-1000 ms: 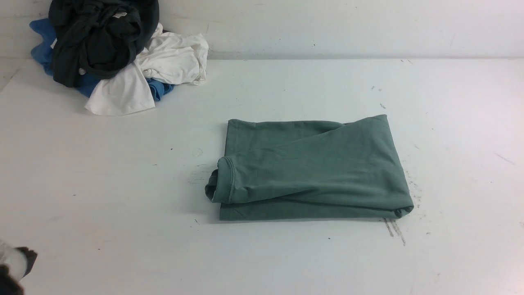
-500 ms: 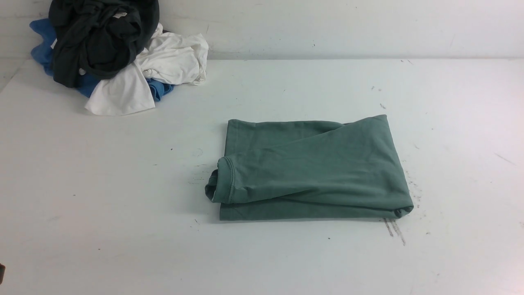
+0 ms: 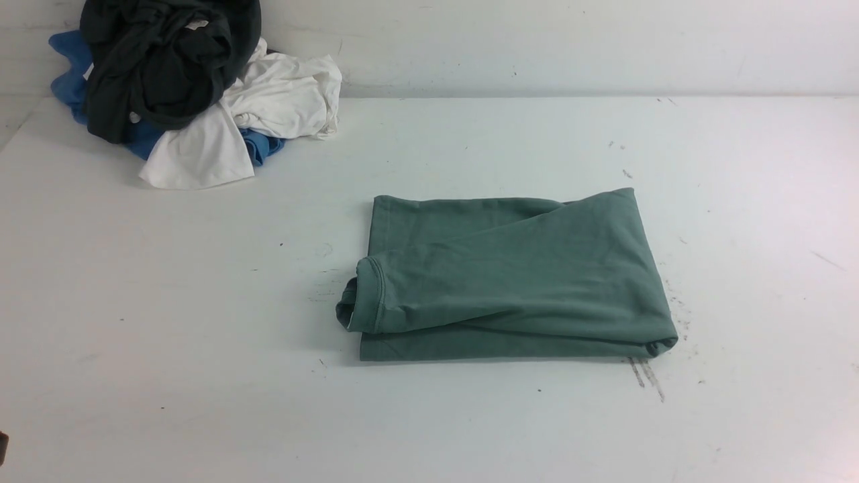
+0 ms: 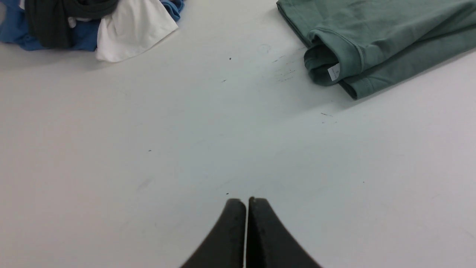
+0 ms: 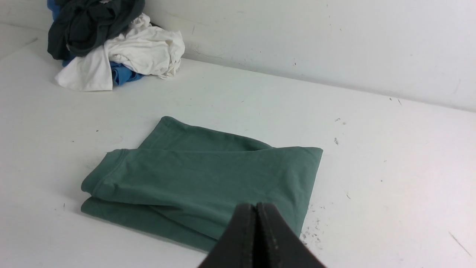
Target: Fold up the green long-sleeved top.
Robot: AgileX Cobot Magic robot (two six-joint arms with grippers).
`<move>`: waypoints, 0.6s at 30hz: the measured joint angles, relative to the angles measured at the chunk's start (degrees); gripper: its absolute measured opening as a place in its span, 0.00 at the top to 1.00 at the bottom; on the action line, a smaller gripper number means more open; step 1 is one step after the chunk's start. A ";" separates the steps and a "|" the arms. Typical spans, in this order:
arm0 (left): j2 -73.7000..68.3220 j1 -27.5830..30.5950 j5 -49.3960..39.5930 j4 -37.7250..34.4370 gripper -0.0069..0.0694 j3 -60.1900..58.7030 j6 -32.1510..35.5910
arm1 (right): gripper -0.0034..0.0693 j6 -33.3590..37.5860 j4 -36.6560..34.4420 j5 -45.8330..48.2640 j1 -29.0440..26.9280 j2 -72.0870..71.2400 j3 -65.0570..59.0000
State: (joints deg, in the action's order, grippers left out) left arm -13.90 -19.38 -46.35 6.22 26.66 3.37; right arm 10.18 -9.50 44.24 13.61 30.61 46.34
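- Table (image 3: pixel 168 302): white, flat, scuffed; dark specks and short scratch marks, densest by the top's near right corner.
- Wall (image 3: pixel 570 47): white, plain, a few small marks; meets the table's far edge.
- Top (image 3: pixel 510 275): green, folded into a compact rectangle, flat on the table just right of centre. A hemmed edge is rolled over at its left end; small white label (image 4: pixel 334 72) shows inside that roll in the left wrist view.
- Pile (image 3: pixel 181 87): dark, white and blue garments heaped at the far left corner against the wall, well apart from the top.
- Left gripper (image 4: pixel 247 203): jaws pressed together, holding nothing, over bare table, apart from the top.
- Right gripper (image 5: pixel 256 208): jaws closed, holding nothing, raised high above the table, clear of the top.
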 joint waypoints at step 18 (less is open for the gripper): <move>0.00 0.00 0.00 0.00 0.92 0.00 -0.05 | 0.97 -13.79 7.29 -33.96 -15.20 -29.62 -46.76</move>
State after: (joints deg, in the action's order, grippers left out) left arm -13.90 -19.38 -46.35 6.22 26.66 3.32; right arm -3.61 -2.20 10.28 -1.59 0.99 -0.41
